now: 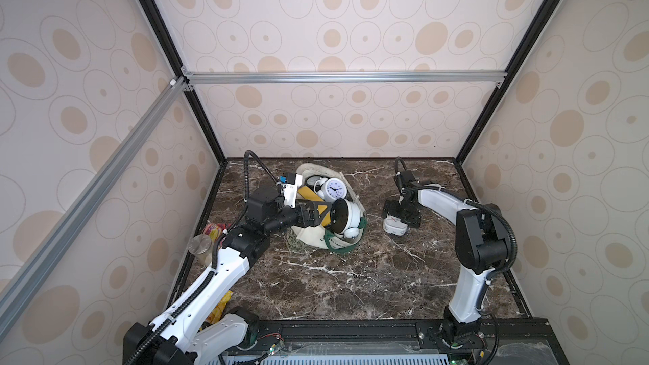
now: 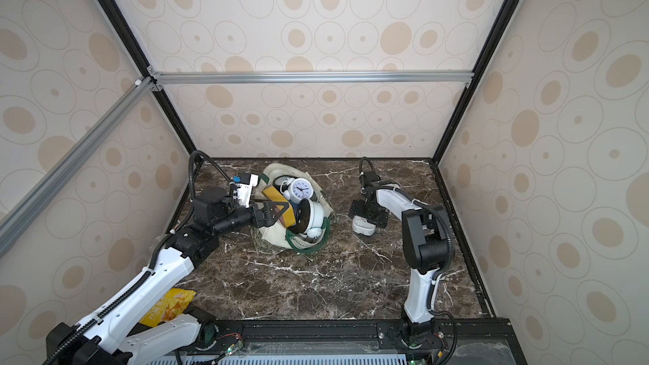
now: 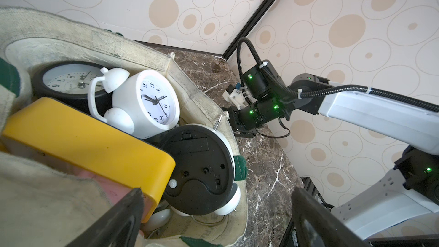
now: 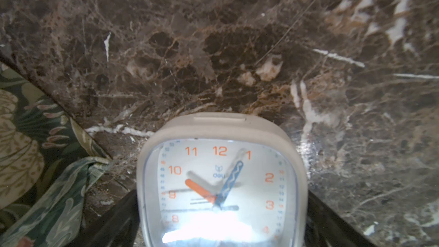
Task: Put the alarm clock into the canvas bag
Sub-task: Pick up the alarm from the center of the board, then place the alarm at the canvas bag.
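Observation:
The canvas bag lies slumped at the back middle of the marble table, mouth open, with several clocks inside. Among them are a white twin-bell clock and a yellow one. My left gripper hangs open over the bag's mouth and holds nothing. A white square alarm clock lies face up on the table to the bag's right. My right gripper is open, one finger on each side of this clock.
Snack packets and a lidded jar lie by the left wall behind my left arm. The bag's green patterned base lies close to the white clock. Patterned walls close off the back and both sides.

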`<state>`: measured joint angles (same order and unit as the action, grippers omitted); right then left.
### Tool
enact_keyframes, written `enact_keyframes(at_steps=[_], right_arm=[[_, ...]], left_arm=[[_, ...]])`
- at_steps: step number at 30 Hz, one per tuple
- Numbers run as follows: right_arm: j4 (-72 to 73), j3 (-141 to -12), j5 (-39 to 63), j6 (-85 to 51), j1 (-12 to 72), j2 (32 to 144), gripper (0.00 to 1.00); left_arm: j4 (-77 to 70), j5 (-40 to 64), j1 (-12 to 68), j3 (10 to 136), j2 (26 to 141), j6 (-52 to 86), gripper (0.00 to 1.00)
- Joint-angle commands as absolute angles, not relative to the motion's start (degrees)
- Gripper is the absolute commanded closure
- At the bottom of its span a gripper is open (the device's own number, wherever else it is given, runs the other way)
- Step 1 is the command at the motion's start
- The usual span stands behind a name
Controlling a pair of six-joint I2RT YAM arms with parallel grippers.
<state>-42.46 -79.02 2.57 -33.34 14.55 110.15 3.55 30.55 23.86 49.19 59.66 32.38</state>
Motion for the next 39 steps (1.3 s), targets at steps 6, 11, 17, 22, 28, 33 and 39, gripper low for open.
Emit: enact_keyframes(at_steps=[6, 11, 17, 22, 28, 33, 39], right_arm=[[-45.22, -78.48, 0.7, -32.08, 14.88, 114.81, 0.0], [-44.92, -78.66, 1.96, -31.13, 14.99, 115.82, 0.06], [-41.57, -74.3, 1.47, -28.93, 14.94, 107.71, 0.25], [-35.95, -69.69, 5.96, -25.1, 15.13, 95.86, 0.35], [-29.25, -66.68, 12.33, -16.88, 19.75, 80.76, 0.37], [-23.38, -63.92, 18.49, -9.11, 25.46, 70.27, 0.36], [-20.43, -62.81, 23.22, -5.03, 27.99, 65.64, 0.37]], left_arm=[[1.93, 31.25, 23.84, 49.69, 59.22, 32.61, 0.03], [2.59, 31.07, 23.82, 50.53, 59.37, 32.26, 0.03], [4.78, 31.66, 23.87, 51.97, 59.56, 30.86, 0.03], [4.64, 38.07, 23.82, 54.56, 61.59, 30.33, 0.03], [1.96, 46.08, 23.9, 58.02, 65.42, 32.92, 0.04], [5.09, 47.88, 25.4, 64.99, 71.34, 32.05, 0.04], [10.03, 45.4, 28.85, 71.94, 76.64, 29.78, 0.04]])
